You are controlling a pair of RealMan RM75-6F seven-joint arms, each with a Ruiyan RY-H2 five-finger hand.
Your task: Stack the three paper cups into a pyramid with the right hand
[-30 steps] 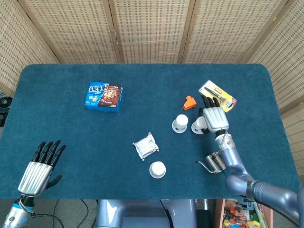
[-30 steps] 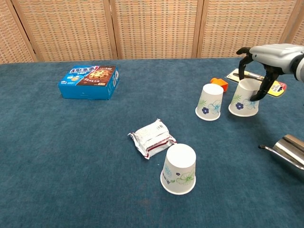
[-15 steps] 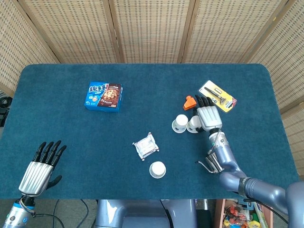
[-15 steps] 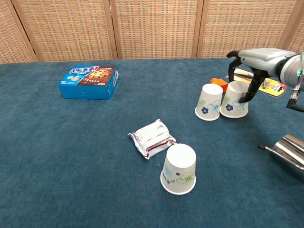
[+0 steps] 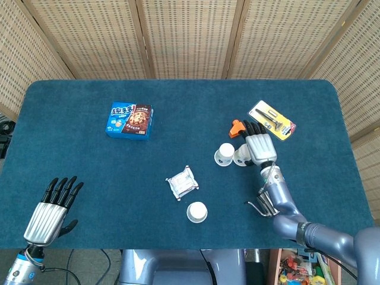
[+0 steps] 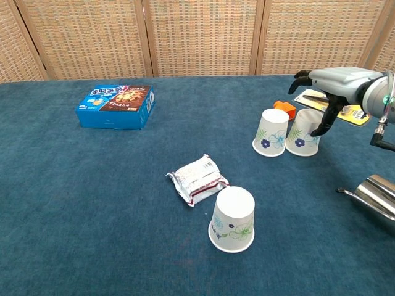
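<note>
Two upturned white paper cups with a floral print stand side by side and touching at the right: the left cup (image 6: 271, 132) (image 5: 224, 155) and the right cup (image 6: 302, 133) (image 5: 240, 157). A third upturned cup (image 6: 232, 219) (image 5: 196, 212) stands alone near the front edge. My right hand (image 6: 331, 85) (image 5: 260, 145) hovers over the right cup. Its fingers are lifted off, and the thumb (image 6: 323, 123) still lies along the cup's right side. My left hand (image 5: 52, 205) rests at the near left corner with its fingers stretched out, holding nothing.
A blue cookie box (image 6: 115, 106) lies at the back left. A silver snack packet (image 6: 197, 179) lies just behind the lone cup. An orange piece (image 6: 284, 108) and a yellow-carded tool (image 6: 345, 111) sit behind the paired cups. A metal pitcher (image 6: 373, 194) lies on its side front right.
My right hand slid the right cup leftward until it touched the other cup. Its fingers have since lifted off the cup. The left hand has not moved.
</note>
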